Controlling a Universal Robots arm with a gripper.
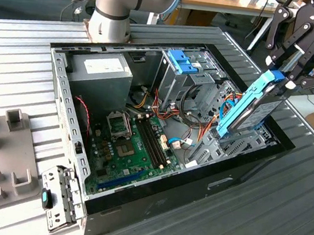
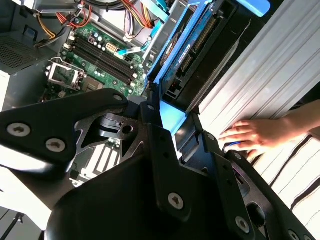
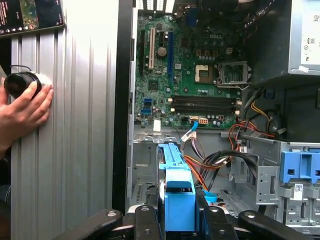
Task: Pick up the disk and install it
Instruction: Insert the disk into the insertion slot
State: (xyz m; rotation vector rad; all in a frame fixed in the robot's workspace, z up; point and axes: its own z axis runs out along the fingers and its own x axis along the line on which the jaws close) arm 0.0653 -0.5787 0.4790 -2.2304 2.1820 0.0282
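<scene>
- Gripper [image 1: 284,78] with fingers [image 2: 165,150] narrowed onto the blue top end of the disk [image 1: 248,109], holding it.
- Disk tilted, lower end down inside the computer case [image 1: 194,183], by the case edge on the exterior view's right.
- Deeper on the case floor, a green motherboard [image 1: 133,143].
- Beyond the case wall, a person's hand [image 2: 252,135] around a round black object on the ribbed bench [image 2: 280,65].

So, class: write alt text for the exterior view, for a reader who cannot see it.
A black gripper grips the upper end of the disk, a dark drive with blue rails, which hangs tilted with its lower end inside an open computer case. The case lies on a ribbed metal table, its green motherboard exposed.
</scene>
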